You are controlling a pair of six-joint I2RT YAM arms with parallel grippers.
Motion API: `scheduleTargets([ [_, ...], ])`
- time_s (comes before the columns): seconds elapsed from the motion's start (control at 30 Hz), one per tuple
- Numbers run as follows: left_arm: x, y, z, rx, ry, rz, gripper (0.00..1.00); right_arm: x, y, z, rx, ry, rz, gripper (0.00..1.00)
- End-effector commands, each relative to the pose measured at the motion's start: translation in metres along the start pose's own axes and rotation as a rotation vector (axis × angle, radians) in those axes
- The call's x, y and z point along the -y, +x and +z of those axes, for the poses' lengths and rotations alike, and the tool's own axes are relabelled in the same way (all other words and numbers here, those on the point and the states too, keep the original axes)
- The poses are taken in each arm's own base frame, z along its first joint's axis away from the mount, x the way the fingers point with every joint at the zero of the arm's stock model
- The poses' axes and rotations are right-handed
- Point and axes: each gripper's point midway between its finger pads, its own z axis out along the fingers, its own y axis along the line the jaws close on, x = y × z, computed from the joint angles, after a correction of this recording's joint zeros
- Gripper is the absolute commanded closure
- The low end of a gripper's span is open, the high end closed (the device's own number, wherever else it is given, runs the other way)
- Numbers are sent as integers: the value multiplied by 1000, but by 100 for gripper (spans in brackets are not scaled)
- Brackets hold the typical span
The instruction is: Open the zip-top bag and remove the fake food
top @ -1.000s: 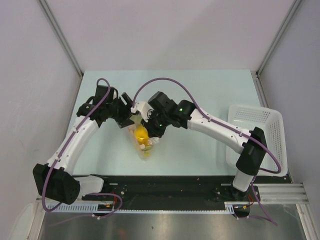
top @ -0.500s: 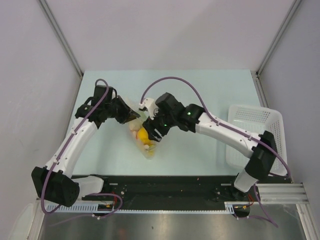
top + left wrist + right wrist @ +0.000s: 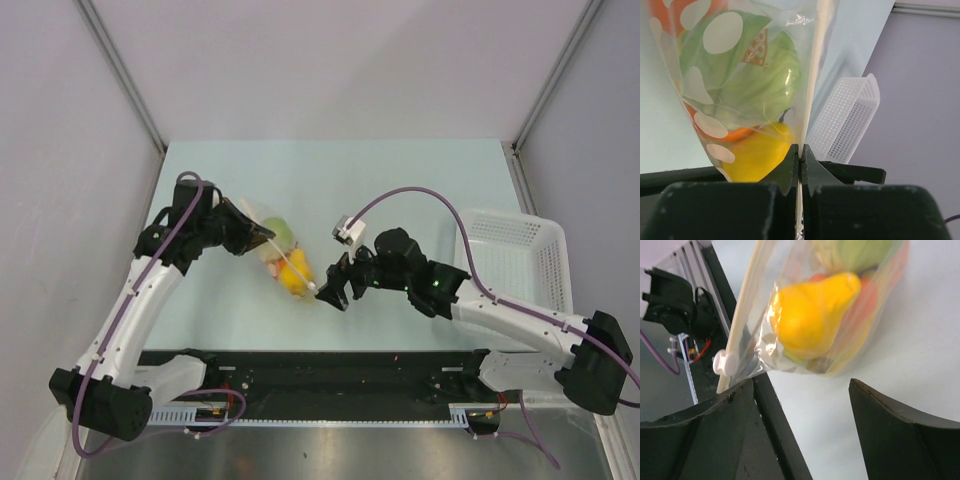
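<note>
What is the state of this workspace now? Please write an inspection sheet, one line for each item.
Surface: pale green table, no spill seen.
Job's things: zip-top bag holds the fake food inside, namely green cabbage, yellow fruit and orange pieces. The slider sits at the bag end near the right arm. Whether the zip is open cannot be told.
Clutter: white basket at the table's right edge, looks empty.
Grippers: left gripper shut on the bag's zip edge. Right gripper open beside the slider, gripping nothing.
Cables: purple cable loops over each arm, no snag seen.
Surroundings: grey walls with metal posts, nothing else seen.
</note>
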Motion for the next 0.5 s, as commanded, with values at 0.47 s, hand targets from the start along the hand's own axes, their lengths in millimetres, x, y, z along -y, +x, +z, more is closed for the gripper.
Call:
scheduleTargets([
  [0.47, 11, 2, -7, 9, 72, -180, 100, -5, 0, -8, 115, 9, -11, 28],
])
